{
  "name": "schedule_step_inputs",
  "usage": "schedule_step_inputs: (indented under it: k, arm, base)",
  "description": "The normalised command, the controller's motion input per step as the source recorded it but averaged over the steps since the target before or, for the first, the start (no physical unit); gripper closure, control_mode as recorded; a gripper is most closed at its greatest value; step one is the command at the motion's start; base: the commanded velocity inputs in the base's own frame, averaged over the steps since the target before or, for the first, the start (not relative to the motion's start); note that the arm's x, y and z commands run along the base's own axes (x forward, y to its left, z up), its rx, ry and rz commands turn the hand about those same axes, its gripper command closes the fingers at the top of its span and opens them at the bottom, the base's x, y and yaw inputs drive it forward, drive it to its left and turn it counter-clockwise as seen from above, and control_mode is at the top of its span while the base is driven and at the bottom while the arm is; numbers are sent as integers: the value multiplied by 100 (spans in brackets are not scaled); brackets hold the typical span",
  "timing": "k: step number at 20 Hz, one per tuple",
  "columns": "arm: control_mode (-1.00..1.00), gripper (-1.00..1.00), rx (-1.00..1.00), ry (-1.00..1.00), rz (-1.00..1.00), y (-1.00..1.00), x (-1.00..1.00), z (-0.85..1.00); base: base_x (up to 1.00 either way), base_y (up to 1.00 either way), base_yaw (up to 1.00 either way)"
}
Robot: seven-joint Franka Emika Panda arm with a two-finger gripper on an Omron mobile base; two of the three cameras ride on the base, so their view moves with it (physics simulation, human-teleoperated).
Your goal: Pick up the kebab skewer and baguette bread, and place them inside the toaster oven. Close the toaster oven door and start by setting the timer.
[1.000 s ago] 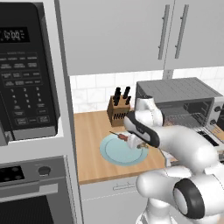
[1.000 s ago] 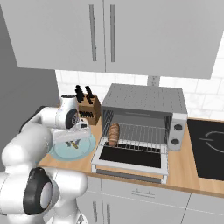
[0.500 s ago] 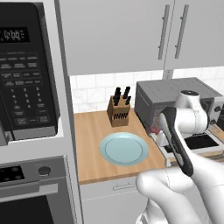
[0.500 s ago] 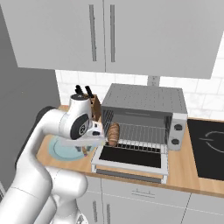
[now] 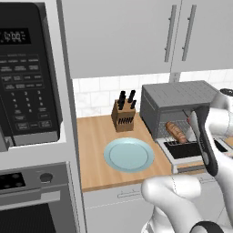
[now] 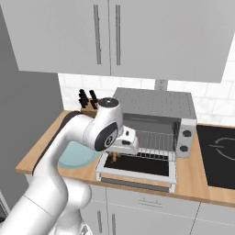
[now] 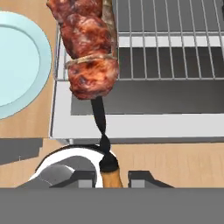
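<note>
Swung from plate [image 5: 129, 154], gripper [image 7: 112, 177] pinches kebab skewer [image 7: 89, 57].

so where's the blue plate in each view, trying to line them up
left base view: plate at lower centre on the wooden counter, left of the open toaster oven door.
right base view: plate at centre left, partly behind the white arm, left of the door.
hand view: plate at the upper left edge, left of the kebab skewer.
shared landmark: the dropped-open door.

One kebab skewer [image 7: 89, 57], one baguette bread [image 5: 175, 132], one plate [image 5: 129, 154], one toaster oven [image 5: 175, 98].
</note>
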Motion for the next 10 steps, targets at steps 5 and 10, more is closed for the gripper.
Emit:
schedule_step_inputs:
  k: [5,10]
  arm:
    - [-100,100,-1,0,-10,-44,45,-10]
    - [-100,100,-14,0,0,-28,-4,-41]
  base:
    - [0,0,0]
    - [0,0,0]
